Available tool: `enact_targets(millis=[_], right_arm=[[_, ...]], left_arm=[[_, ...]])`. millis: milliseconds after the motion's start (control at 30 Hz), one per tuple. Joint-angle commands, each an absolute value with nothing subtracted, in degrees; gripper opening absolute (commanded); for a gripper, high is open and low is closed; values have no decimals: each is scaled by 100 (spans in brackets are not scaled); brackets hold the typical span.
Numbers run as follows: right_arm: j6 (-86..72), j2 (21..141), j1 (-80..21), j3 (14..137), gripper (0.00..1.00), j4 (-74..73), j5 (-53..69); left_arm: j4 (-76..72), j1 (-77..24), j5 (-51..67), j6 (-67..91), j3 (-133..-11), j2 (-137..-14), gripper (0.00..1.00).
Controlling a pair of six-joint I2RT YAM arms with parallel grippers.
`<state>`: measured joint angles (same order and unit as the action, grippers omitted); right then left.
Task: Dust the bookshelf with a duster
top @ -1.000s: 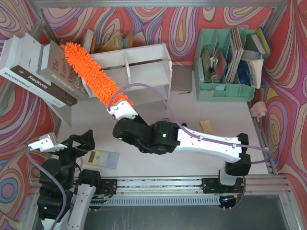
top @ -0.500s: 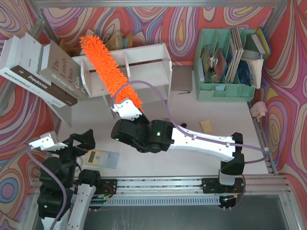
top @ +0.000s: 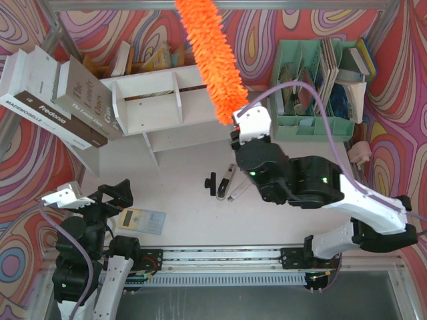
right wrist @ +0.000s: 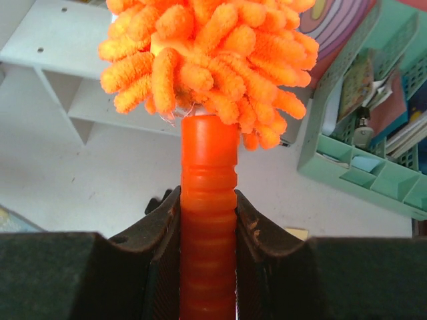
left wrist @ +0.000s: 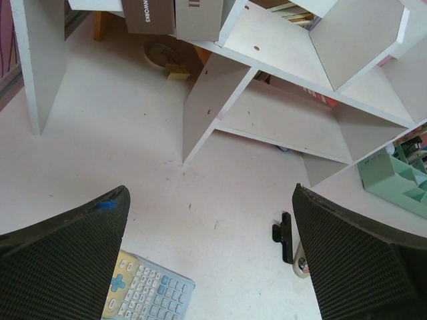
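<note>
White counter, lightly scuffed. Walls on three sides: swirling red, pink, purple pattern. Even, bright light.

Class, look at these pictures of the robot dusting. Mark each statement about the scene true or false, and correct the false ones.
1. The right pincer is shut on the handle of the duster. True.
2. The left pincer holds the calculator. False: it is open and empty, and the calculator lies on the table.
3. The duster's fluffy head lies flat on the table. False: it is raised and, in the overhead view, crosses the right end of the bookshelf.
4. In the overhead view, a mint-green organiser stands to the right of the bookshelf. True.
</note>
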<state>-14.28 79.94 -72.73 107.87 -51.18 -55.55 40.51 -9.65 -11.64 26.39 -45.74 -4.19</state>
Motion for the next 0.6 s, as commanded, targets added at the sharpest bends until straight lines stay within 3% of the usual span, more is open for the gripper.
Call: enact_targets(millis=[0,567], right_arm=[[-1222,7880,-7255,10442,0,-4843,-5904],[-1448,8567,-6939,9860,0,-4946,-5076]], left_arm=[[3929,-942,-1195,2654,-4527,-520,99],[3946,-896,-1232,2689,-4519,-472,98]])
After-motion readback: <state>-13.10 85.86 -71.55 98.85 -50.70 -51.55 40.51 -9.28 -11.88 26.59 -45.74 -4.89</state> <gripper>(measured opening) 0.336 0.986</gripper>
